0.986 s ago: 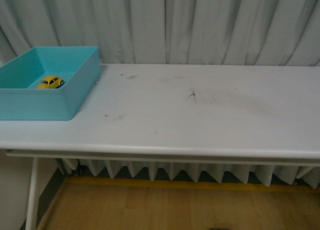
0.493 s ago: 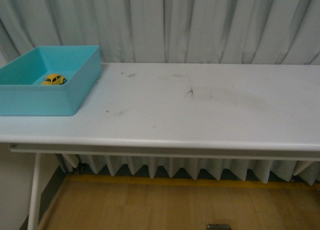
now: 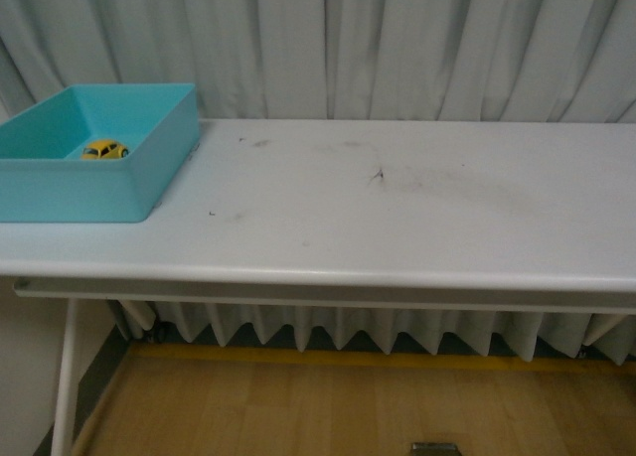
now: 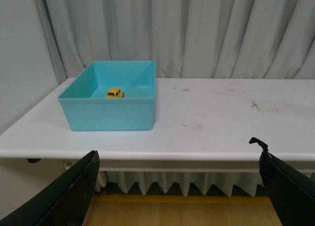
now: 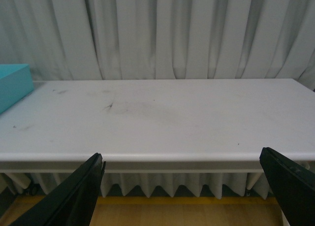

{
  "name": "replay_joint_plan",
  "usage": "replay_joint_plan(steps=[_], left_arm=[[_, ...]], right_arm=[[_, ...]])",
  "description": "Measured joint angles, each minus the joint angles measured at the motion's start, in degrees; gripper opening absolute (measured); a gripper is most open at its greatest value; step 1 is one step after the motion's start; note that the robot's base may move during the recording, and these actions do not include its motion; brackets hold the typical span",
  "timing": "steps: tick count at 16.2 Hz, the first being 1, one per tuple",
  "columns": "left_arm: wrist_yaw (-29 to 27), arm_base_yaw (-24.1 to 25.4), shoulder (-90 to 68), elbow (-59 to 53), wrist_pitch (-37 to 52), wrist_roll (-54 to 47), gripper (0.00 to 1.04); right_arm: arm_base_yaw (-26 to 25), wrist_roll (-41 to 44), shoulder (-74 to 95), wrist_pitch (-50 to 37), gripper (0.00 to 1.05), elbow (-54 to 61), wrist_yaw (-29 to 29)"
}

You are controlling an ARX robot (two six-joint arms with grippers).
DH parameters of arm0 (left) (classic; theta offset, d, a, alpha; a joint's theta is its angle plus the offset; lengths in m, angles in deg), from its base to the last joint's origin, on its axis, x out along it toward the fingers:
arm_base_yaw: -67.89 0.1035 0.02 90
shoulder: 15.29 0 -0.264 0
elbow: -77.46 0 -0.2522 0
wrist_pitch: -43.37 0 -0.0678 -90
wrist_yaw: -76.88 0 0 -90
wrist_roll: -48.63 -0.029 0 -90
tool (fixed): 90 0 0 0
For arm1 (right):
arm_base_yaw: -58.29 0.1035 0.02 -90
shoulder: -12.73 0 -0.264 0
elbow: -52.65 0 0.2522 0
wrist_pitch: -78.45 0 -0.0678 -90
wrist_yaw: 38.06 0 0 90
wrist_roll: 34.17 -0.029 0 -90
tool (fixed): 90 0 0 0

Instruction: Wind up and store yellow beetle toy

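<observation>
The yellow beetle toy (image 3: pixel 104 150) sits inside a turquoise bin (image 3: pixel 149 173) at the table's far left; both also show in the left wrist view, the toy (image 4: pixel 114 93) on the floor of the bin (image 4: pixel 108 115). My left gripper (image 4: pixel 179 172) is open and empty, held back off the table's front edge over the floor. My right gripper (image 5: pixel 182 174) is open and empty, likewise below and in front of the table edge. Neither arm shows in the front view.
The white table (image 3: pixel 397 208) carries faint dark scuff marks (image 3: pixel 378 176). A grey curtain (image 3: pixel 397 49) hangs behind it. The bin's corner (image 5: pixel 12 85) shows in the right wrist view. Wooden floor (image 3: pixel 328 406) lies below the table.
The front view has shifted slightly, so the table and bin sit a little higher in the picture. The toy stays in the bin.
</observation>
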Motion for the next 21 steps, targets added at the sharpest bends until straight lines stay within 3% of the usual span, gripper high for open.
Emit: replay_joint_plan(steps=[21], left_arm=[[0.0,0.0,0.0,0.0,-0.2,0.0,0.98]], right_arm=[[0.0,0.0,0.0,0.2,0.98,0.0,0.0]])
